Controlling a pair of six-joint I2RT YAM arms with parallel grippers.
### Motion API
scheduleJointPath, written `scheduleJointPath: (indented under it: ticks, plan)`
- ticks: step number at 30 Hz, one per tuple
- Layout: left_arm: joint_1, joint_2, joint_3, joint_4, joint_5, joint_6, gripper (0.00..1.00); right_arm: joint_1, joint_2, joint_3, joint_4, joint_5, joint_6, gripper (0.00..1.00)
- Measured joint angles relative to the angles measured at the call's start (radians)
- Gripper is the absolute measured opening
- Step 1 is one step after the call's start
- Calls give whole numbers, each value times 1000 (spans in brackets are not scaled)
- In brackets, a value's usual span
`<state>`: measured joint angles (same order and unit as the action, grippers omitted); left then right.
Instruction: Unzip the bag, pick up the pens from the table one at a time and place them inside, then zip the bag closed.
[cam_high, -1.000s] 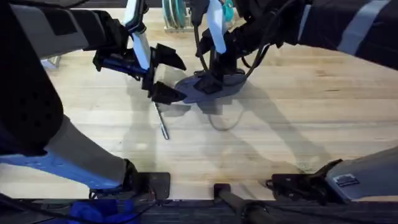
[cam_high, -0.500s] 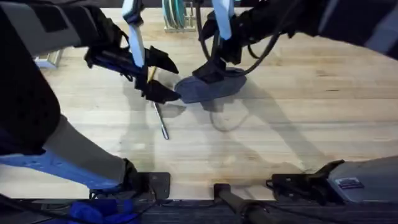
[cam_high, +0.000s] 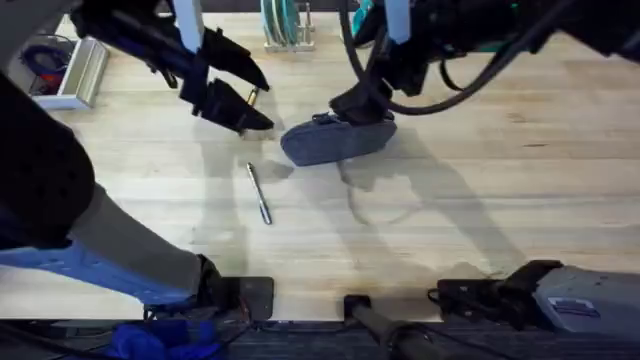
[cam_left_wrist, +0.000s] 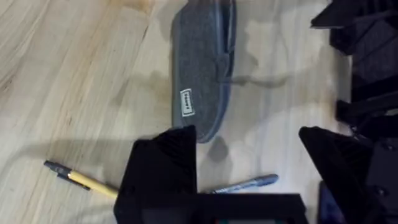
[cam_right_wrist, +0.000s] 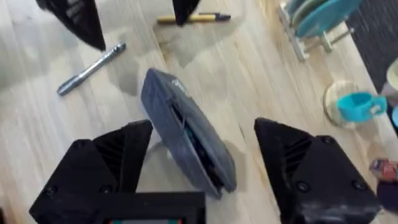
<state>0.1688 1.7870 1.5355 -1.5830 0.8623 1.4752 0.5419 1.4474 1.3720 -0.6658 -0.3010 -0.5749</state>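
Pens lie loose on the table: the yellow pen just under the wide, empty left gripper, the silver pen nearer the arm bases. The bag sits below the right gripper, which is also spread wide and empty; its zipper looks partly open. Judged best: lower the left gripper squarely astride the yellow pen's middle. Bare wood on all sides leaves room; a dish rack stands beyond.

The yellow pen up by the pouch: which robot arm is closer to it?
Left. The left gripper hangs right over the yellow pen, fingers open. The right gripper is above the bag's far end, away from the pen.
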Motion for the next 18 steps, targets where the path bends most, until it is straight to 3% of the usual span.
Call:
scheduleJointPath:
  ticks: [4, 8, 15, 18]
  plan:
    - [0, 0, 83, -95, -24, -2, 995, 0, -44, 0, -45, 31, 21, 995]
    - [0, 0, 130, -111, -38, -27, 995, 0, -88, 0, -77, 70, 41, 995]
    - [0, -16, 153, -111, -56, -103, 996, 0, -132, 16, -149, 123, 55, 996]
    - [0, -119, 153, -111, -92, -178, 997, 0, -132, 51, -193, 133, 56, 995]
